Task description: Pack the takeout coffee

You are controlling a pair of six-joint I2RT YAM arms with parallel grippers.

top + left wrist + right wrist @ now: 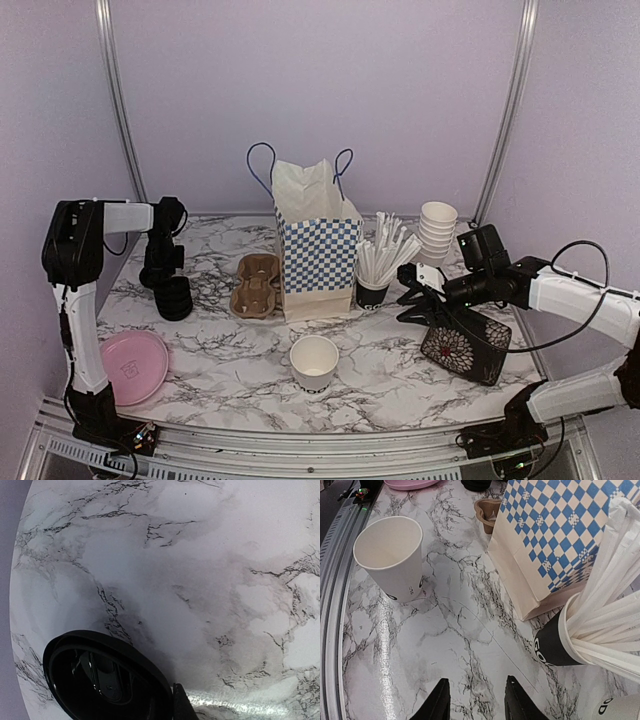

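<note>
A white paper cup (pixel 314 360) with black lettering stands open and lidless at the table's front centre; it also shows in the right wrist view (pixel 390 560). The brown pulp carrier (pixel 257 285) lies left of the checked bag and is empty. My left gripper (pixel 164 270) has closed on the stack of black lids (pixel 173 297). In the left wrist view one fingertip (pixel 182 705) touches the rim of a black lid (pixel 100 680); the other finger is hidden. My right gripper (pixel 412 297) is open and empty over bare table (pixel 477 700), right of the cup.
A blue-checked paper bag (pixel 315 245) stands open at centre. A black cup of white straws (pixel 372 285) stands to its right, with a stack of white cups (pixel 437 232) behind. A pink plate (pixel 133 365) lies front left. A black patterned box (pixel 465 345) lies under the right arm.
</note>
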